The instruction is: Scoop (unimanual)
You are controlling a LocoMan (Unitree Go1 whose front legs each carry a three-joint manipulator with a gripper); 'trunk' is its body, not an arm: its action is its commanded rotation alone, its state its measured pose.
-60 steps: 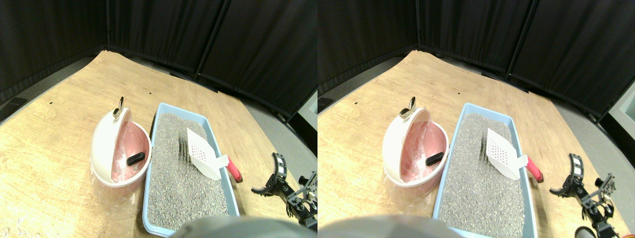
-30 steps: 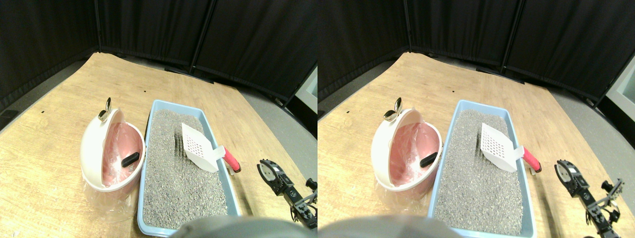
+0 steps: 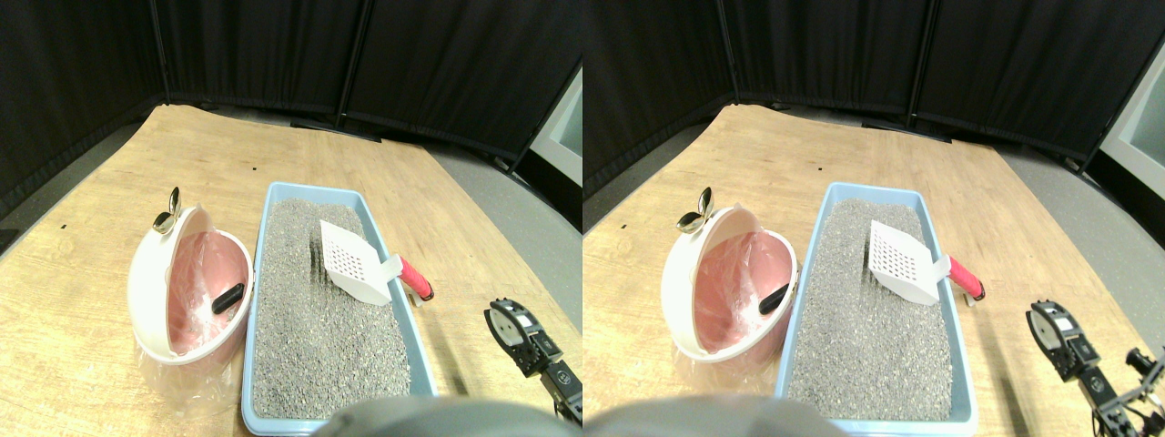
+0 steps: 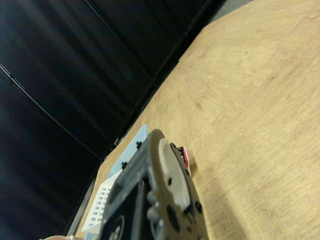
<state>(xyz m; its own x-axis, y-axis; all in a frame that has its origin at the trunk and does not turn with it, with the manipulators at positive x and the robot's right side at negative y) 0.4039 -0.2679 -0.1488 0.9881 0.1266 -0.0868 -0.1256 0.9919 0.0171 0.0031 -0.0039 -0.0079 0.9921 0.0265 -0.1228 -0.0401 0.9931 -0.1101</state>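
Observation:
A white slotted scoop lies on the grey litter in the light-blue tray. Its red handle sticks out over the tray's right rim. My right gripper hovers over the wooden floor to the right of the tray, apart from the handle and nearer to me than it, with nothing in it. In the wrist view the dark jaw frame fills the lower part. Past it show the scoop's slotted head, the red handle tip and a corner of the tray.
A pink bin with a white swing lid stands against the tray's left side, a black lump inside it. Clear plastic lines it. Black curtains close off the back. The wooden floor runs right of the tray.
The whole picture has shifted, so the camera moved. My gripper has turned from a spread claw shape to an edge-on block and stays right of the tray. The scoop has not moved.

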